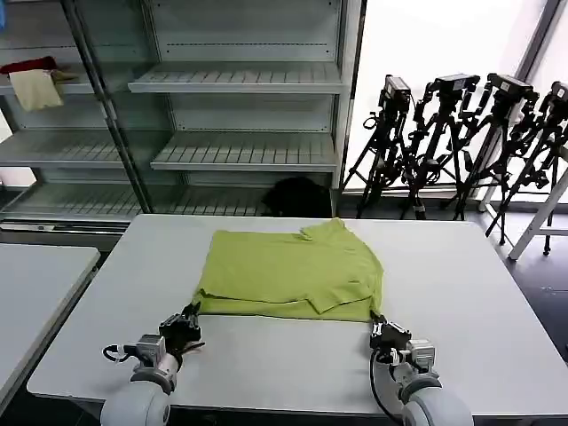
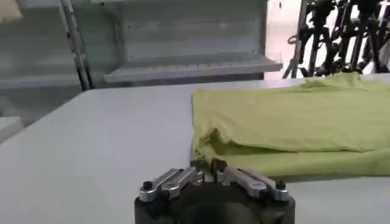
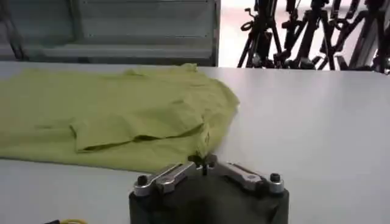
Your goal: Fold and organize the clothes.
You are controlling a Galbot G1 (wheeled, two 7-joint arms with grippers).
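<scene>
Behind, at far left: grey metal shelving (image 1: 235, 84), with a dark red cloth (image 1: 28, 65) and a small beige cloth (image 1: 35, 89) on an upper shelf. Nearer, at the left edge: a second white table (image 1: 35, 275), just apart from the main white surface (image 1: 461, 293).

Low on the left of the head view: left claw (image 1: 192, 312), at the near left corner of the T-shirt (image 1: 293, 271). From the left wrist view: left claw (image 2: 208, 164) drawn fully together, tips met right at the bunched cloth edge of the lime-green T-shirt (image 2: 286, 131); whether any fabric is pinched between the tips, cannot tell.

Mid-surface: T-shirt lying flat, folded into a rough rectangle of more than one layer, a sleeve flap turned over on top toward the right, collar end toward the right.

Low on the right of the head view: right claw (image 1: 379, 325), at the near right corner of the shirt. From the right wrist view: right claw (image 3: 203, 161) likewise closed to a point, tips touching the drooped corner of the T-shirt (image 3: 116, 115); grip on the cloth not certain either.

Far right, beyond the surface by the bright window: a cluster of black tripods (image 1: 461, 142) standing on the floor. At the shelving's bottom right, a dark bundle (image 1: 297, 195).
</scene>
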